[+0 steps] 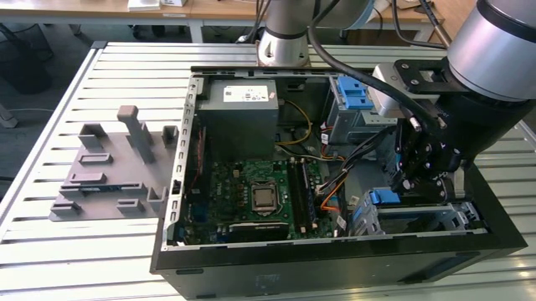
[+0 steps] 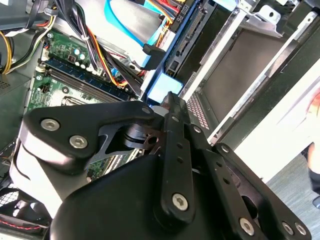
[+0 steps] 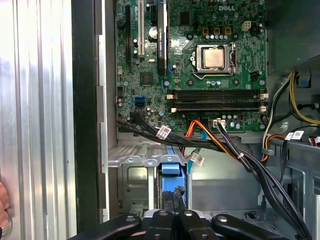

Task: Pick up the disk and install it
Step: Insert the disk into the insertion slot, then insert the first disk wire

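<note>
Disk at the drive cage, gripper on it

Your gripper [image 1: 418, 188] sits closed over the disk [image 3: 170, 170], of which you see only its blue bracket edge, standing inside the grey drive cage [image 1: 452, 216] beside the motherboard [image 1: 255, 194].

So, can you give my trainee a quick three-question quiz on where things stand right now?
1. True or false: the grey holder block sits on the slatted table, outside the computer case.
2. The hand is nearest to: A) the power supply, B) the processor socket, C) the drive cage at the exterior view's right.
3. In the first wrist view, what colour is the plastic tab just ahead of the hand?

Key: 1 true; 2 C; 3 blue.
</note>
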Action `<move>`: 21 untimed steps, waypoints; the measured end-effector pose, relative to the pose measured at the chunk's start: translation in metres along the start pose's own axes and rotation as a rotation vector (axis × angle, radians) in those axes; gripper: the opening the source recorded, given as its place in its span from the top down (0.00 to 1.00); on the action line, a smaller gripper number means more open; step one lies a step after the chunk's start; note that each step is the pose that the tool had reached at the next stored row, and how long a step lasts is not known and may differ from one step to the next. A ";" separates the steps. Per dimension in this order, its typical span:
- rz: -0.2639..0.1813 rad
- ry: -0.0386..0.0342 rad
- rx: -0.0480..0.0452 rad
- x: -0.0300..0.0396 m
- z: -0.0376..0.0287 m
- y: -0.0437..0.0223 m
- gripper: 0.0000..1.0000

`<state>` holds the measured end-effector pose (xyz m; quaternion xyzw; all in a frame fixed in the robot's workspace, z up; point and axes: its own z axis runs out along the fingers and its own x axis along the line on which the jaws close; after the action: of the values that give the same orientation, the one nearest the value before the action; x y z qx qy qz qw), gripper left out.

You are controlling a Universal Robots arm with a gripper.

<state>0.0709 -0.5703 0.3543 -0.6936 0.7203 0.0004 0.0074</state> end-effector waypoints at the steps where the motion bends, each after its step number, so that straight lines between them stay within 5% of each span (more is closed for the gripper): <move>1: 0.000 0.0000 0.0000 0.0000 0.0000 0.0000 0.89; 13: 0.000 -0.0001 0.0000 0.0000 0.0002 -0.0003 0.89; 21: 0.000 0.0000 0.0000 -0.0005 0.0003 -0.0122 0.89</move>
<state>0.0831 -0.5703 0.3542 -0.6936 0.7203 0.0004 0.0074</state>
